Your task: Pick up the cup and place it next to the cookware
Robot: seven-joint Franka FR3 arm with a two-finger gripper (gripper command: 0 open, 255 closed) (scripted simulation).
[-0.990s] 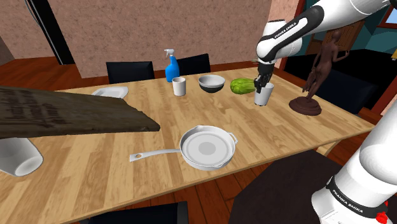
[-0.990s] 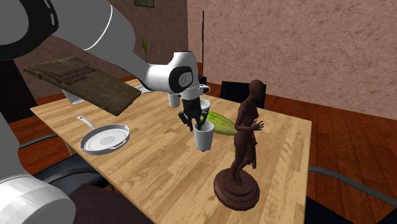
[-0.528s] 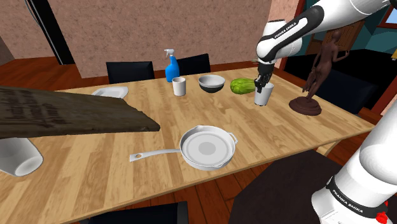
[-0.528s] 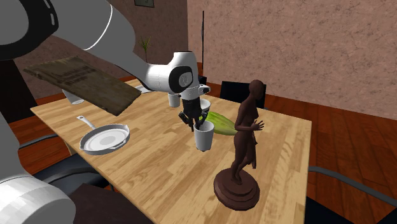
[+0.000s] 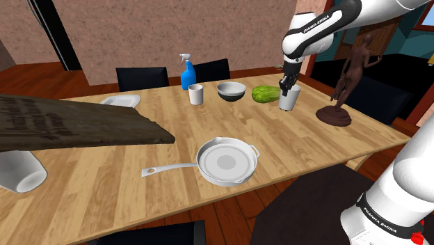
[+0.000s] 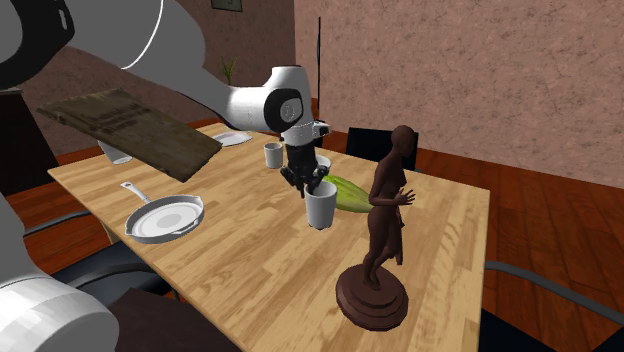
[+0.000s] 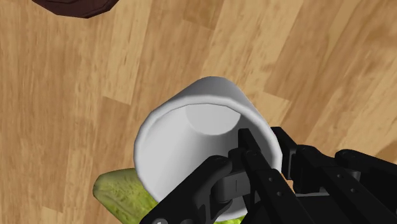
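A white cup (image 5: 288, 100) hangs just above the wooden table (image 5: 139, 156), near its far right part in the shoulder view. My black gripper (image 5: 284, 89) is shut on the cup's rim, one finger inside and one outside. In the wrist view the fingers (image 7: 254, 167) clasp the wall of the cup (image 7: 184, 133) with the table below it. The second exterior view has the cup (image 6: 321, 209) hanging from the gripper (image 6: 308, 186) with a small gap under it. The cookware is a white frying pan (image 5: 226, 161) near the table's front edge, far from the cup.
A green vegetable (image 5: 264, 93), a grey bowl (image 5: 231, 90), a second white cup (image 5: 195, 94) and a blue spray bottle (image 5: 187, 72) line the far side. A brown statue (image 5: 346, 83) stands right of the held cup. A dark wooden board (image 5: 69, 122) juts in at left.
The fingers closed on the cup's rim, then the arm rose and lifted the cup a little off the table.
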